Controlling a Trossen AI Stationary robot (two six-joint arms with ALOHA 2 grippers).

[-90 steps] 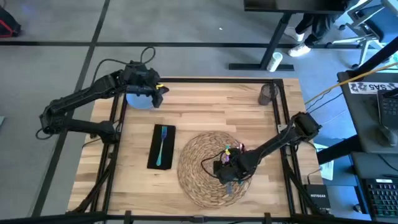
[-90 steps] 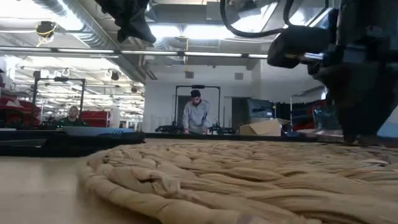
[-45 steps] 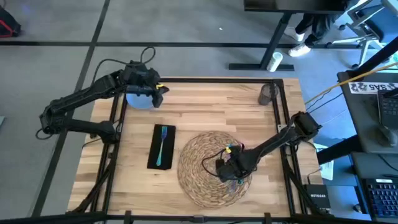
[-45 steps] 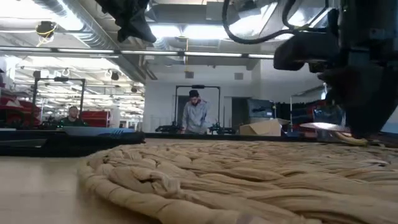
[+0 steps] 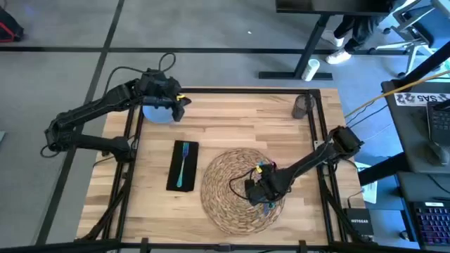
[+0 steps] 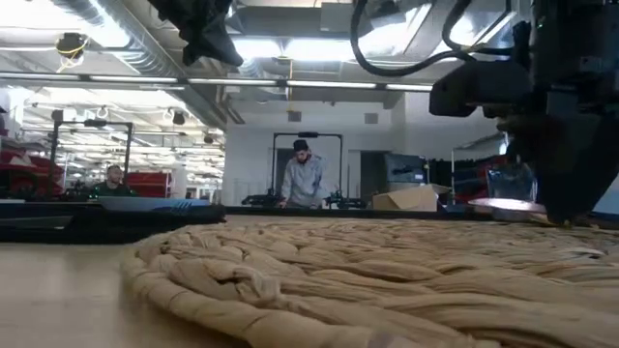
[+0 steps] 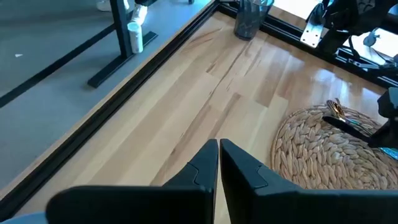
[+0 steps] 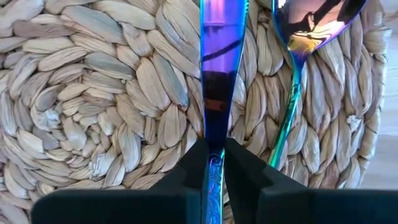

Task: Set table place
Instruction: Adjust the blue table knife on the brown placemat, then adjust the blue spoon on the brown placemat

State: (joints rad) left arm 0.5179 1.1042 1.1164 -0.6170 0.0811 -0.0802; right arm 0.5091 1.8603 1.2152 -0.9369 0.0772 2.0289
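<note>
Bare table [image 5: 239, 126] across frame centre is passable; napkin [image 5: 182, 166] and placemat [image 5: 225, 183] occupy the lower middle.

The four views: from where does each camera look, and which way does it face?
High view: above, facing down at a slant on the table; shows the whole left arm and right arm.
Low view: at table-top height, facing level across the placemat into the room; the right arm enters from above.
Left wrist view: on the left arm, facing across the table toward the cup; its shut jaws show.
Right wrist view: on the right arm, facing the placemat closely; its jaws grip an iridescent utensil.
Shared: high and left wrist views both show the cup and the placemat.
</note>
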